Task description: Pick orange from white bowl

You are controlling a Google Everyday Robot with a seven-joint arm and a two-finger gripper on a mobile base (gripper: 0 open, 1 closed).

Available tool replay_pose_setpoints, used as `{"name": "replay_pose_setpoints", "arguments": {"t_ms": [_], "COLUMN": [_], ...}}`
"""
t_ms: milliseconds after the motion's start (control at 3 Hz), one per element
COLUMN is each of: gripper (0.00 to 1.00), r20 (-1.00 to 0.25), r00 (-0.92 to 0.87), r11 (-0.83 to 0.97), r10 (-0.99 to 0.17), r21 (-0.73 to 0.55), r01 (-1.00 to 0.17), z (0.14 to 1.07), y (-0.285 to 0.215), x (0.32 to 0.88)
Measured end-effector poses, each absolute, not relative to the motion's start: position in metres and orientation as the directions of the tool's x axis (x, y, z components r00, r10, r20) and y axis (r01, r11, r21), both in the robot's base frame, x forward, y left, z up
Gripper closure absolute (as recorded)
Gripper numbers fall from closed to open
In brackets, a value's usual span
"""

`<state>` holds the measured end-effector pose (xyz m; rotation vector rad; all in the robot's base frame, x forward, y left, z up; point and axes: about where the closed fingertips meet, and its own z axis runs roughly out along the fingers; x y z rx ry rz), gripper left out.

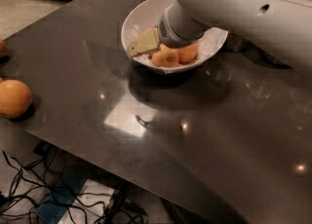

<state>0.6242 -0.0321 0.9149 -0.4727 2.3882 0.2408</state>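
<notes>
The white bowl (141, 16) stands at the back middle of the dark table (195, 135). Two oranges (166, 57) (188, 52) lie side by side at its near rim. My gripper (142, 43) reaches down into the bowl's left part, just left of the oranges and close to them; whether it touches one is hidden. My thick white arm (234, 9) comes in from the upper right and covers the bowl's back and right parts.
A loose orange (13, 98) lies at the table's left edge, and another (2, 48) shows partly at the frame's left border. A glass jar (236, 43) is mostly hidden behind the arm. Cables (44, 189) lie on the floor below the table's near edge.
</notes>
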Motion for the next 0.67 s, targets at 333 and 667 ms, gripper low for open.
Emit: {"name": "replay_pose_setpoints", "arguments": {"t_ms": [333,667], "gripper": [0.00,0.02], "r20": [-0.646,-0.643], "r00": [-0.722,-0.734], "r11": [0.932,0.953], "r10": [-0.248,-0.217], "r21": [0.044,0.025], "r01": [-0.359,-0.303], "z": [0.9064,0.9006], "y": [-0.0291,-0.0306], "x": [0.6301,0.6343]}}
